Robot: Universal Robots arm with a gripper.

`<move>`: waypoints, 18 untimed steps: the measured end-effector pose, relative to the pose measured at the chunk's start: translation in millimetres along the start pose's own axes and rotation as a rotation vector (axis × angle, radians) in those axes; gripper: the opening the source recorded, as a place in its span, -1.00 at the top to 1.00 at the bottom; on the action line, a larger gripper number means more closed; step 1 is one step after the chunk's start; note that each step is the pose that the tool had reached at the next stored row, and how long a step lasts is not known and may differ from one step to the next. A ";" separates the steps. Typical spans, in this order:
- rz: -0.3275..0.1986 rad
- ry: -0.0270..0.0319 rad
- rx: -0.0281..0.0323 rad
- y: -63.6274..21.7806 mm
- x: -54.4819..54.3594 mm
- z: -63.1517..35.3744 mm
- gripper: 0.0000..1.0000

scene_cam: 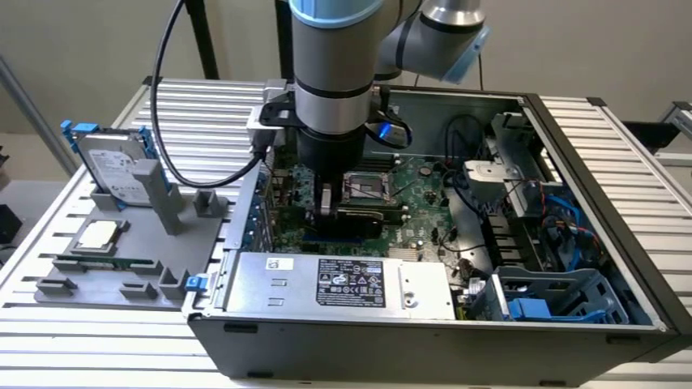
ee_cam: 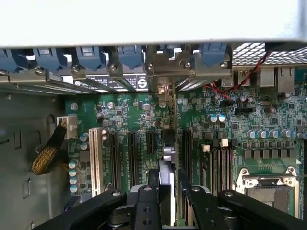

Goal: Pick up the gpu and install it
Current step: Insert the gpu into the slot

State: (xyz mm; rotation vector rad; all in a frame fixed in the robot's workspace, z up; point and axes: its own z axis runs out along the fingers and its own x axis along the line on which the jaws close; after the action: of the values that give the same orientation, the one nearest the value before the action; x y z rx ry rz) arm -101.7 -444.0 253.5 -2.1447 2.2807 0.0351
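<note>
My gripper (scene_cam: 324,212) is down inside the open computer case (scene_cam: 605,162), low over the green motherboard (scene_cam: 416,190). It is shut on the gpu (scene_cam: 368,219), a thin dark card standing on edge. In the wrist view the gpu (ee_cam: 166,148) runs edge-on between my black fingers (ee_cam: 153,179), in line with the black expansion slots (ee_cam: 132,153). Its metal bracket (ee_cam: 162,72) sits against the case's rear slot openings under the blue clips (ee_cam: 129,55). Whether the card's lower edge is seated in a slot is hidden.
The grey holder (scene_cam: 119,243) beside the case carries a silver hard drive with blue rails (scene_cam: 113,166), a processor chip (scene_cam: 97,235) and a memory stick (scene_cam: 103,263). The power supply (scene_cam: 346,284), processor socket (scene_cam: 368,186), cables (scene_cam: 476,203) and blue drive cage (scene_cam: 552,300) surround the gripper.
</note>
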 end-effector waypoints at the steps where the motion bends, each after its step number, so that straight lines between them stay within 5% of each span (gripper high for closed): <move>1: 0.000 0.0003 0.0002 -0.5 0.1 -0.1 1.00; 11: 0.002 0.0004 -0.0012 -1.3 -0.1 -0.6 1.00; 18: 0.002 0.0027 -0.0090 -2.0 -0.1 -2.6 1.00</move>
State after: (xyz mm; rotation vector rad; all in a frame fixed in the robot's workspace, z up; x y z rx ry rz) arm -99.7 -444.0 256.1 -2.1483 2.2884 0.0426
